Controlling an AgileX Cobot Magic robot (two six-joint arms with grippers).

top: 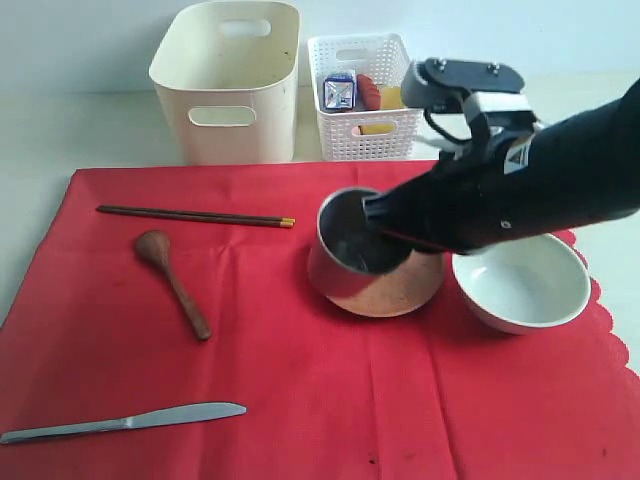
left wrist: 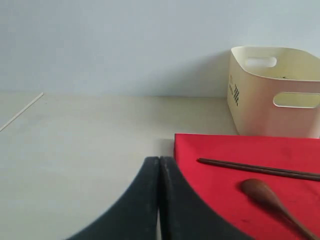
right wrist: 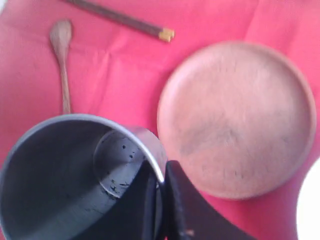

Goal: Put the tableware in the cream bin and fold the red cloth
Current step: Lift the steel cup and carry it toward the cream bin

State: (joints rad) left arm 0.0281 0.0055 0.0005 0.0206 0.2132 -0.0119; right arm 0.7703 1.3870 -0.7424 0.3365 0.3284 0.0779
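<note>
Steel cup (top: 335, 262) pinched by right fingers (right wrist: 181, 205), left fingers (left wrist: 137, 205) closed, cream bin (left wrist: 260, 112) print illegible.

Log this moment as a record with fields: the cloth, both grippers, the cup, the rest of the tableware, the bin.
red cloth: spread flat, unfolded
left gripper: shut, empty, over bare table beside the red cloth's corner
right gripper: shut on rim of steel cup
steel cup: tilted, near wooden plate
lying on red cloth: chopsticks, spoon, knife, white bowl, wooden plate
cream bin: behind the red cloth, floor hidden
</note>
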